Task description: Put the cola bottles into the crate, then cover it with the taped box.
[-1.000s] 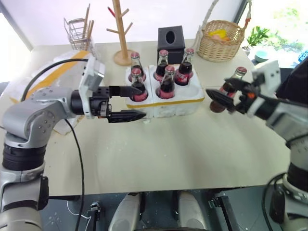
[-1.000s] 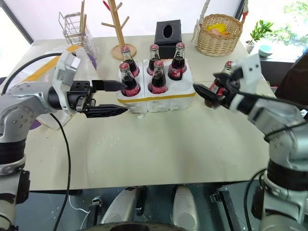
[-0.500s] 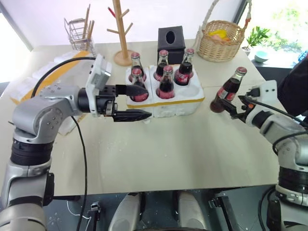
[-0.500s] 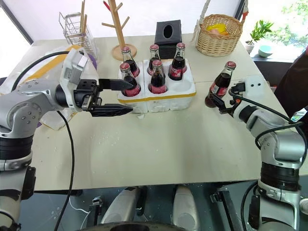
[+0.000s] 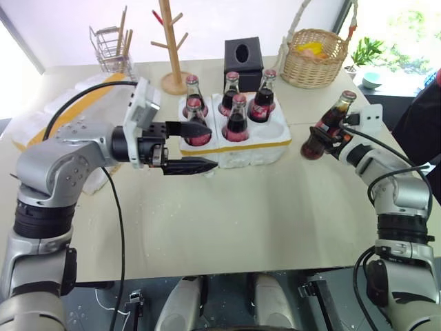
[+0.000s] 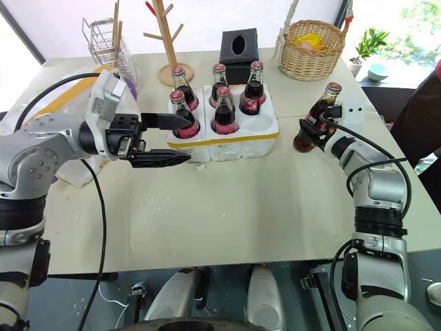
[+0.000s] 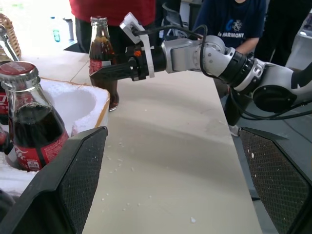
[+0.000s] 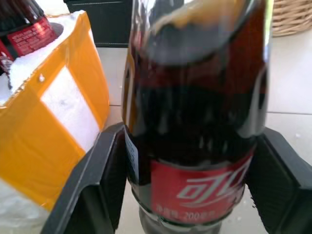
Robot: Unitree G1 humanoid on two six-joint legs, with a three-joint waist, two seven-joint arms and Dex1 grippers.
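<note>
right gripper, its two black fingers around the lower body of the sixth small glass cola bottle with the red label and red-and-silver cap, closes on it as it stands upright, base on the pale tabletop just to the right of the low white styrofoam crate with the yellow tape band. five more cola bottles stand in the crate's wells; the front right well looks free, and that is where this one should go, i'd say. to do it well, the bottle wants lifting above the foam rim, keeping upright, then carrying left over that well and lowering straight down, watching the neighbour bottle beside it. left gripper hangs spread wide at the crate's front left corner, one finger across the nearest bottle there; it holds nothing and could steady the foam. farther left lies the taller white styrofoam shell with wide yellow tape, the taped box, waiting for the covering step.
</note>
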